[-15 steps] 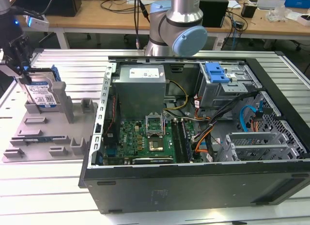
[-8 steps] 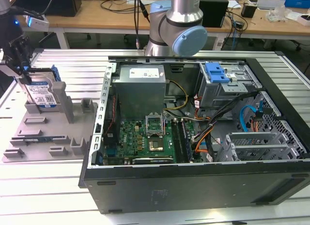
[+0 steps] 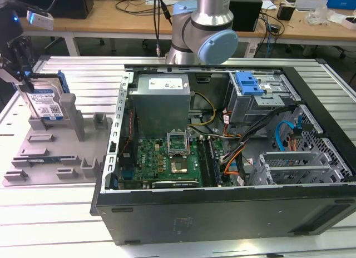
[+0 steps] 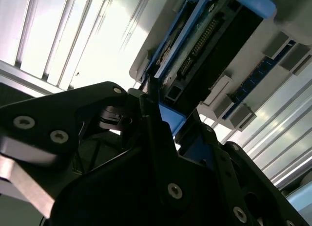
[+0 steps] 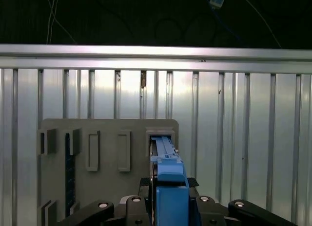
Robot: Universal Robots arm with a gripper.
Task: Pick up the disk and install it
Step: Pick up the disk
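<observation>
The disk [image 3: 47, 102] stands on edge in a slot of the grey holder tray [image 3: 55, 152], at the exterior view's left. Its white-and-blue label faces out, the print too small to read. The gripper [image 3: 26, 80] is clamped on its upper edge; in the first wrist view the disk's blue frame [image 5: 168, 179] sits pinched between the black fingers [image 5: 134, 206], which hide its lower part. One open computer case [image 3: 222, 213] lies beside the tray on the slatted counter [image 3: 55, 224], with one blue bracket [image 3: 248, 83] and one white-labelled grey box [image 3: 161, 99] inside.
</observation>
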